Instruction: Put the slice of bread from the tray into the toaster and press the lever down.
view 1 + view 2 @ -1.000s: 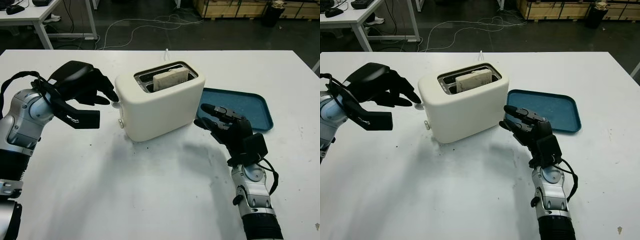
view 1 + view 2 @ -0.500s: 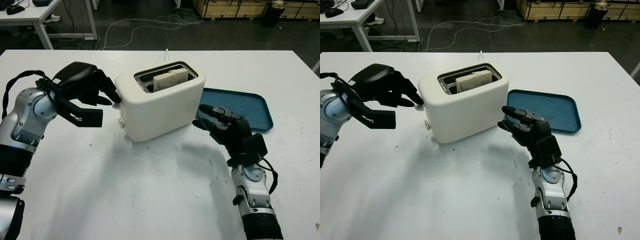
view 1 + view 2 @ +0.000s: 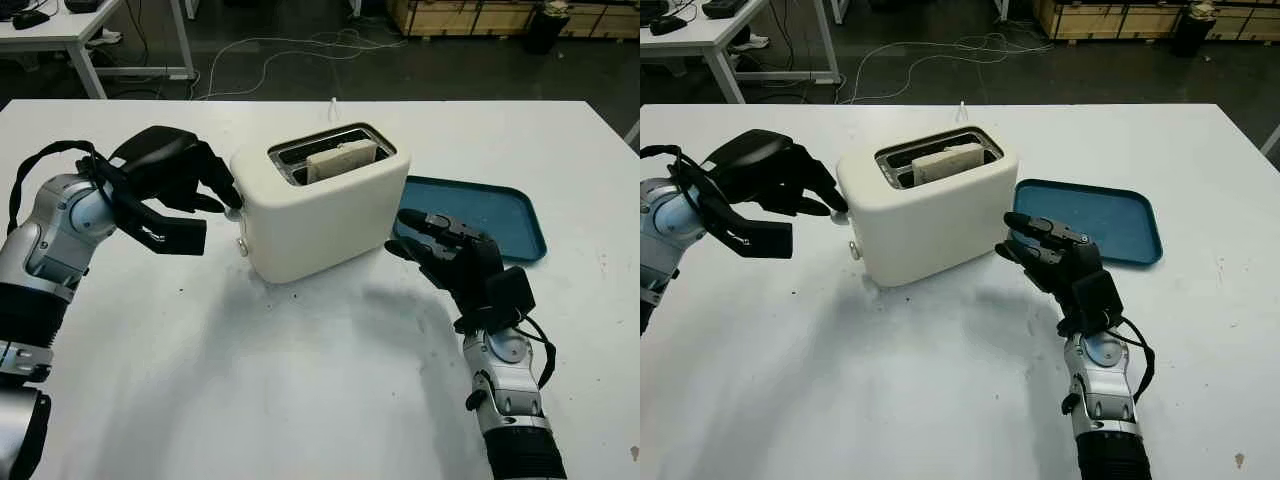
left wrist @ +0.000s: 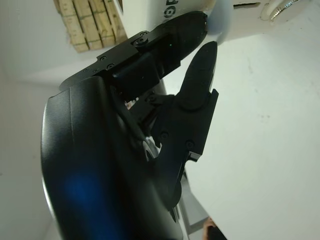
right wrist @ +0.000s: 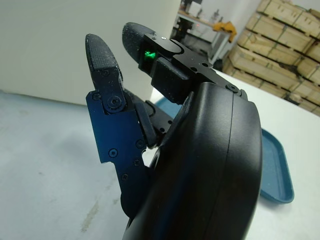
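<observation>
The pale rectangular slice of bread [image 3: 341, 159] is sitting in the cream plastic toaster [image 3: 322, 203]. The left hand [image 3: 190, 184] is touching the toaster's lever end, grasping nothing; the right hand [image 3: 445, 251] is hovering unclosed beside the toaster's opposite end.

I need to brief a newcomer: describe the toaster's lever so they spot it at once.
On the white table stands a cream toaster. At its end facing the left hand sits the lever, a small pale knob at the fingers, above a round dial.
</observation>
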